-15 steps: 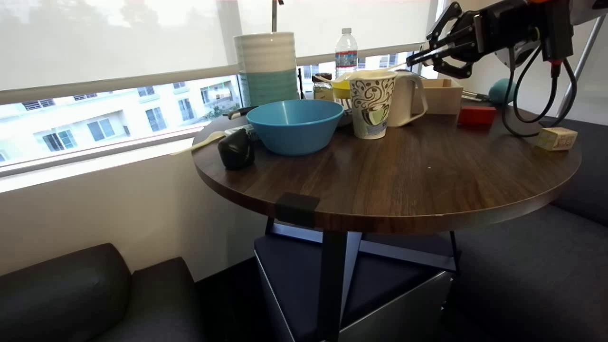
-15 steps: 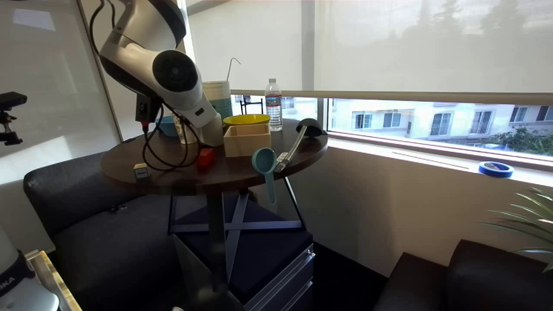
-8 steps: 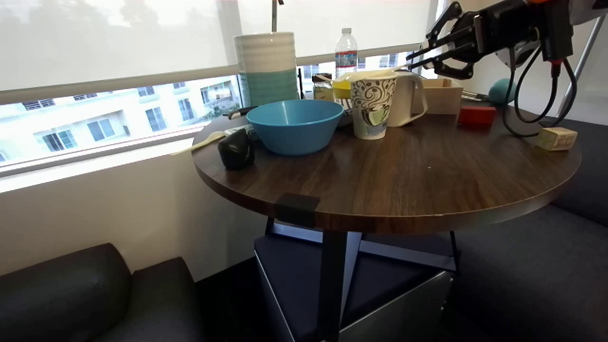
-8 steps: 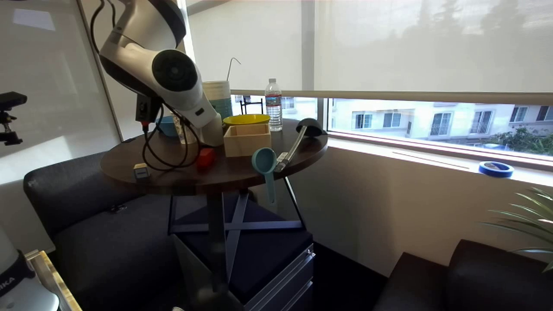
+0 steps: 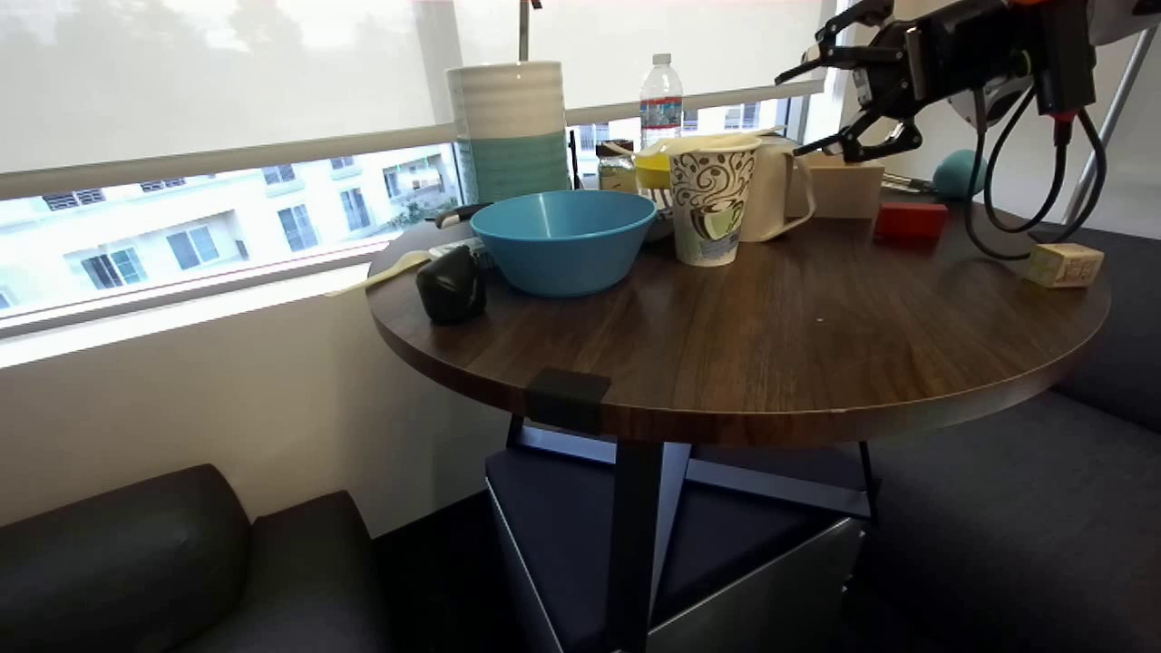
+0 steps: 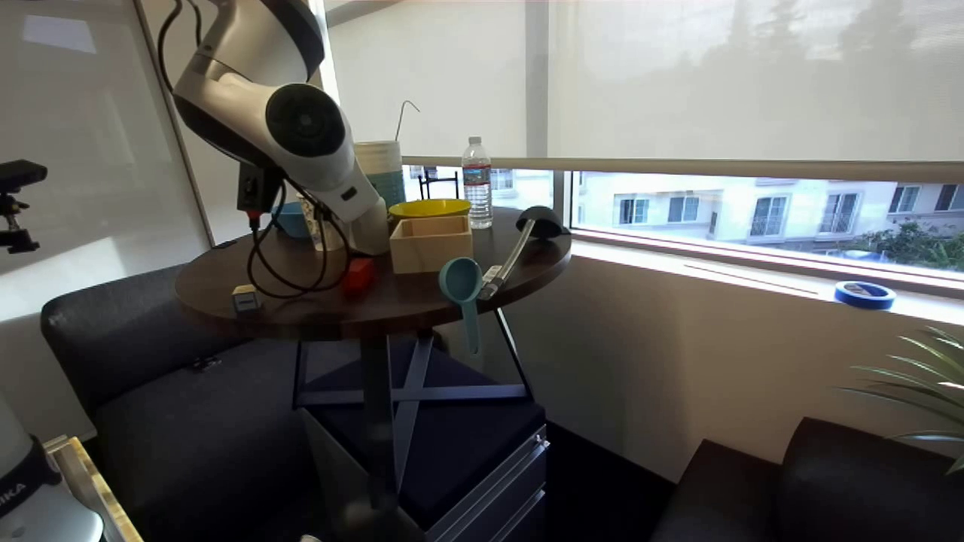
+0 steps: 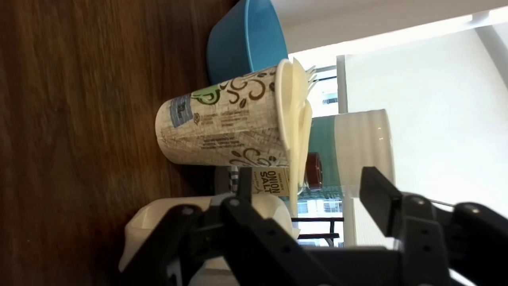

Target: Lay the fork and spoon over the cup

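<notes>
The claw [image 5: 787, 117] has spread, fork [image 7: 306, 124] and spoon [image 7: 299, 89] atop the cup [image 7: 222, 123].

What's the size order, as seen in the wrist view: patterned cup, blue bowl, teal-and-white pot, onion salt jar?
1. Patterned cup
2. Blue bowl and teal-and-white pot: too alike to rank; the frame cuts off the bowl
3. Onion salt jar, partly hidden

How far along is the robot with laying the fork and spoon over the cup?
Looks done: in the wrist view, the fork and the spoon both lie across the top of the upright cup. In hand: nothing; the fingers stand open and clasp neither piece. Left: probably only backing away gently, since they are so near the utensils.
</notes>
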You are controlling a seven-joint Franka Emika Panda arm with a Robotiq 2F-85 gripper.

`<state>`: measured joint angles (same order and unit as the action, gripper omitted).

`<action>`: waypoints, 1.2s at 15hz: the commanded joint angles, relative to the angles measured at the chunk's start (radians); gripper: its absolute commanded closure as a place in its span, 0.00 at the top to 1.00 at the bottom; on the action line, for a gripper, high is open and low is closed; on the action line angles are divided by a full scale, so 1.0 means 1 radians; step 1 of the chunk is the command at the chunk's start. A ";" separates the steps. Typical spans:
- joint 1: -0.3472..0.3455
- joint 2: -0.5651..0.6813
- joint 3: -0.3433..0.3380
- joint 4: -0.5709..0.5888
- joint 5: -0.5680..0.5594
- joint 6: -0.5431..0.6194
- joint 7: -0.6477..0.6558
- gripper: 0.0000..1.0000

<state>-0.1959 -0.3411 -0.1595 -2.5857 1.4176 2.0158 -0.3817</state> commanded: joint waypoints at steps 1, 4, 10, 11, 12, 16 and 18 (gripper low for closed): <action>-0.022 -0.054 0.015 0.033 -0.101 0.017 0.057 0.99; -0.027 -0.130 0.027 0.095 -0.243 0.008 0.053 1.00; 0.015 -0.225 0.056 0.218 -0.504 -0.061 0.048 1.00; 0.027 -0.231 0.059 0.237 -0.539 -0.069 0.037 1.00; 0.040 -0.235 0.065 0.252 -0.575 -0.072 0.028 1.00; 0.089 -0.236 0.078 0.290 -0.743 -0.077 -0.001 1.00; 0.114 -0.234 0.077 0.303 -0.839 -0.091 -0.009 1.00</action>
<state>-0.1117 -0.5782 -0.0829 -2.3157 0.7016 1.9547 -0.3769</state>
